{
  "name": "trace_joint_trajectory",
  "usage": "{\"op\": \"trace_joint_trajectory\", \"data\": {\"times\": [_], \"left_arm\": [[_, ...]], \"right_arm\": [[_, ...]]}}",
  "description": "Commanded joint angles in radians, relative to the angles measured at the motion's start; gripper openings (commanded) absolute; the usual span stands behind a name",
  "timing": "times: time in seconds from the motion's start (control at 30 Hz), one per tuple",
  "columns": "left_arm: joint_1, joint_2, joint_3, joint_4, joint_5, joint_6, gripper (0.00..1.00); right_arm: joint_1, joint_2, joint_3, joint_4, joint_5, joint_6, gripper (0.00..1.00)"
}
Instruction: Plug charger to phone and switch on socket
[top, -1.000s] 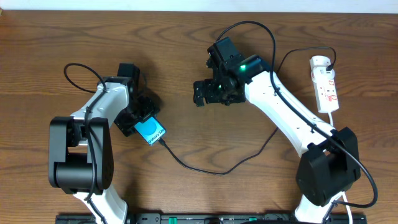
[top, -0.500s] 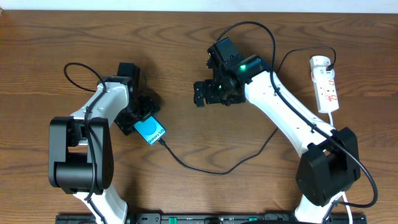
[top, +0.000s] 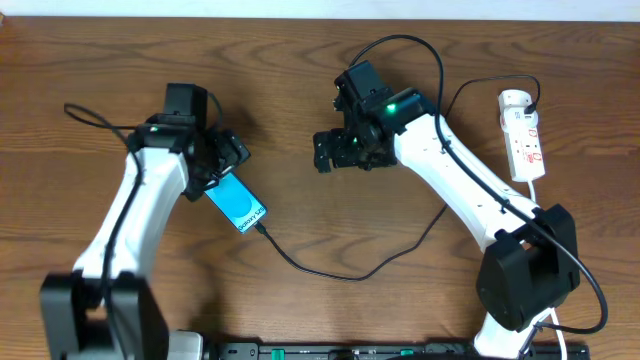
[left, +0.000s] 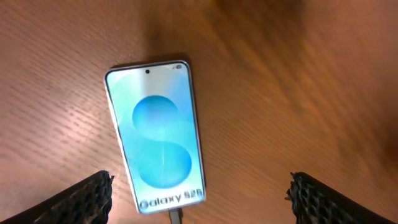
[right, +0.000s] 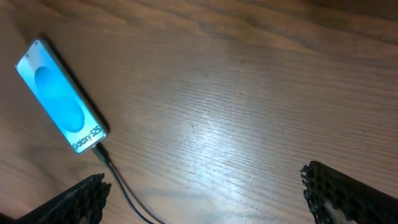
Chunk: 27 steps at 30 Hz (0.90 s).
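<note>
Hovering open-jawed above a plugged-in phone, with the socket switch apparently not yet pressed.

Holding the jaws of the left gripper (left: 200, 198) spread wide and grasping nothing, with one black ridged fingertip (left: 87, 200) on either side of the small rectangular smartphone with the bright cyan-green screen (left: 158, 137), which is lying flat on the brown wooden table (top: 300, 60), seemingly untouched. Keeping the right gripper (right: 211, 196) just as wide and empty above bare wood near mid-table. Showing the long thin black charger cable (top: 330, 275) with its small black connector tip (top: 262, 228) seated at the phone's lettered end, probably why the phone is being left alone. Leaving the narrow white power strip with red marks (top: 524, 138) well apart at the right edge, likely within the right arm's reach.
</note>
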Motion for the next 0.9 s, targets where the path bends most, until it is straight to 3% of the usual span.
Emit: {"op": "trace_joint_trajectory", "data": {"times": [0.0, 0.43, 0.87], "left_arm": [[0.005, -0.124, 0.025, -0.038, -0.013, 0.017, 0.91], [0.005, -0.438, 0.025, -0.120, -0.010, 0.017, 0.91], [0.005, -0.521, 0.025, -0.159, -0.010, 0.017, 0.91]], "right_arm": [[-0.045, -0.001, 0.010, -0.018, 0.012, 0.017, 0.99], [-0.305, -0.040, 0.010, -0.131, -0.072, -0.028, 0.99], [-0.733, -0.266, 0.010, -0.242, -0.292, -0.241, 0.99]]}}
